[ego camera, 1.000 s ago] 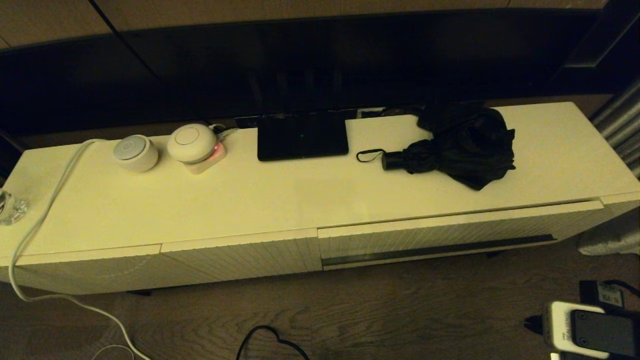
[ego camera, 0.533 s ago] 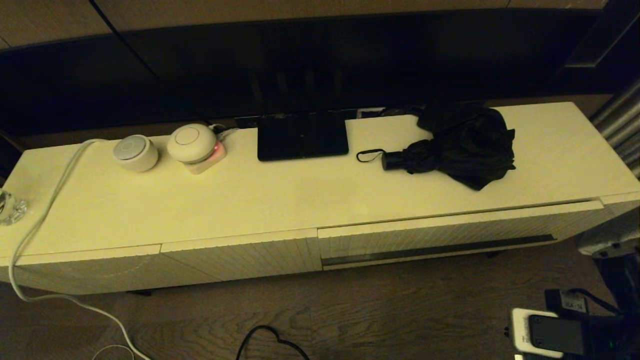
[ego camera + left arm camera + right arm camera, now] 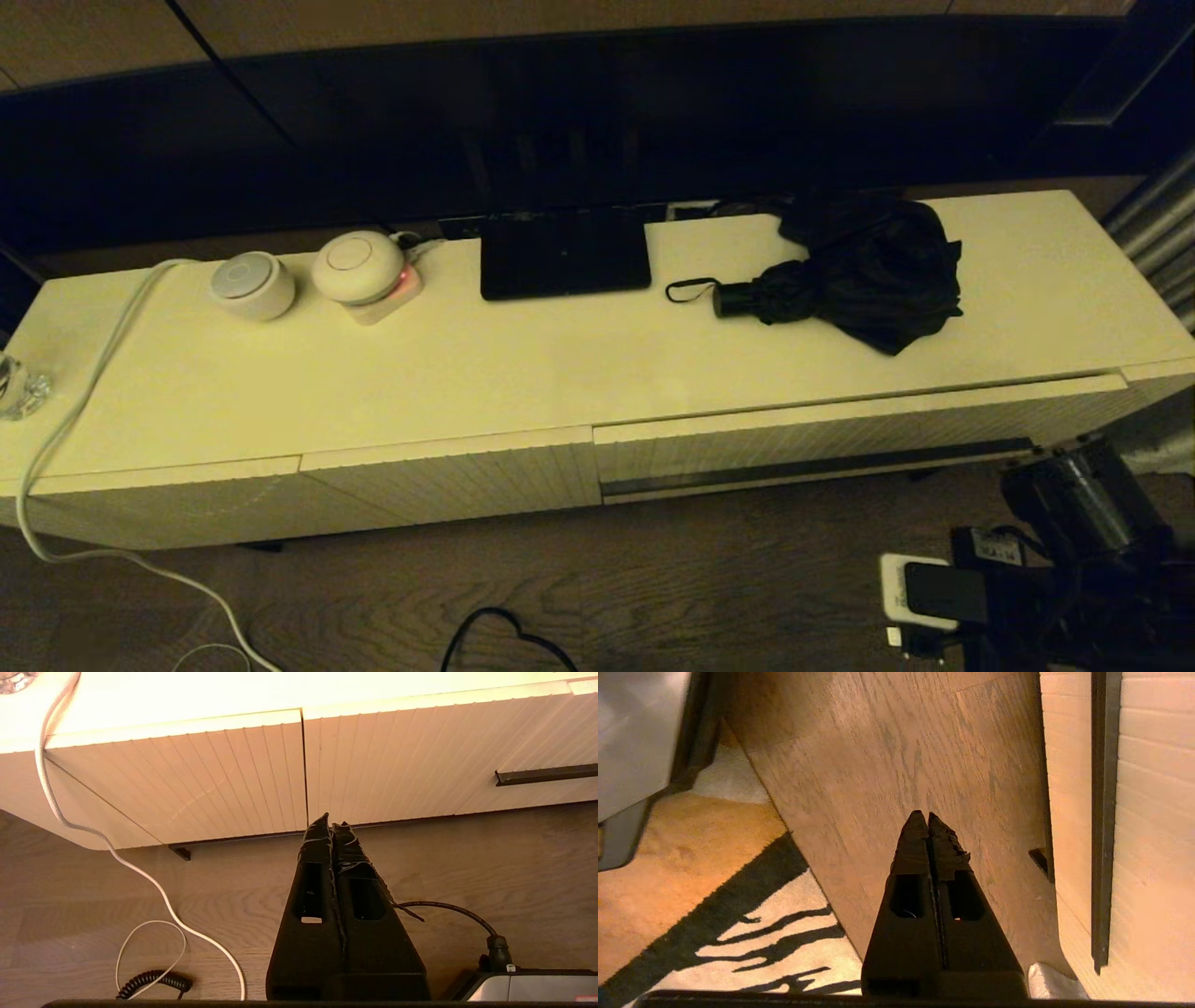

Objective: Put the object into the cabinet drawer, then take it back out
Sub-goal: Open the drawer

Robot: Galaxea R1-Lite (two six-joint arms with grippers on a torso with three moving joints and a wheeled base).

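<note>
The black folding umbrella [image 3: 854, 271] lay on the cabinet top [image 3: 523, 373], toward its right end, untouched: soft fabric bunched loosely, a short cylindrical handle pointing left, and a thin wrist loop lying flat on the surface beyond it. Below and in front of it the cabinet drawer [image 3: 840, 439] was shut, its cream front finely ribbed, with a long dark slot along the lower edge. By that showing, nothing of the task was done; opening the drawer, stowing the umbrella and taking it back out all lay ahead.

The right claw [image 3: 928, 823] hung low near the wooden floor [image 3: 887, 756], out in front of the drawer's right half, its two tapered black fingers pressed together on nothing. The left claw [image 3: 331, 823], likewise closed and empty, sat low before the seam between two ribbed panels.

Elsewhere on the cabinet top stood a flat black stand [image 3: 565, 254], two round white devices [image 3: 358, 266], and a white cable [image 3: 84, 392] trailing down to the floor.
</note>
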